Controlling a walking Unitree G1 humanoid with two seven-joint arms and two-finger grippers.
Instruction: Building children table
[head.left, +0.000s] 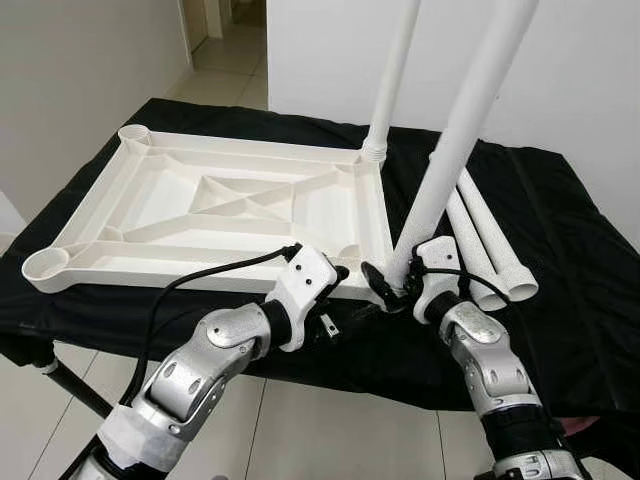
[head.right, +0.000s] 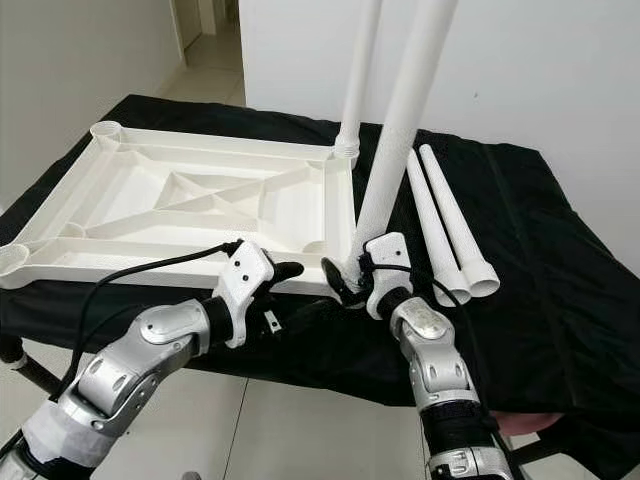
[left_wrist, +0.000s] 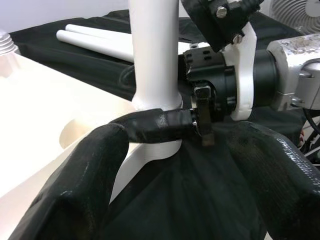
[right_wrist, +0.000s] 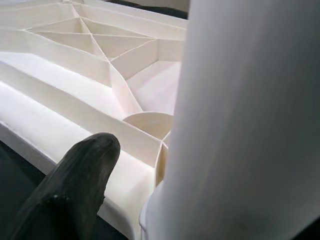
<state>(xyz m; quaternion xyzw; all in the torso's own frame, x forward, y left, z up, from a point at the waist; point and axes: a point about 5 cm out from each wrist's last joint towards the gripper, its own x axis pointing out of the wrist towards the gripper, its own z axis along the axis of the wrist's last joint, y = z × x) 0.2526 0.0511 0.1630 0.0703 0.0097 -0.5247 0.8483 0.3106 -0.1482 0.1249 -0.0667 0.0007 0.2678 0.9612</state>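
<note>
The white leg looks light, stiff and slick, so I reach round it low by its foot, its long axis rising steeply, leaning right, from the upturned tabletop's near right corner on the desk, my right claw open round it, my left claw open alongside.

Both eye views look forward and down from the head over the upturned tabletop. The left wrist camera faces right, close to the near-right corner leg. The right wrist camera faces left across the same corner, closer still.
</note>
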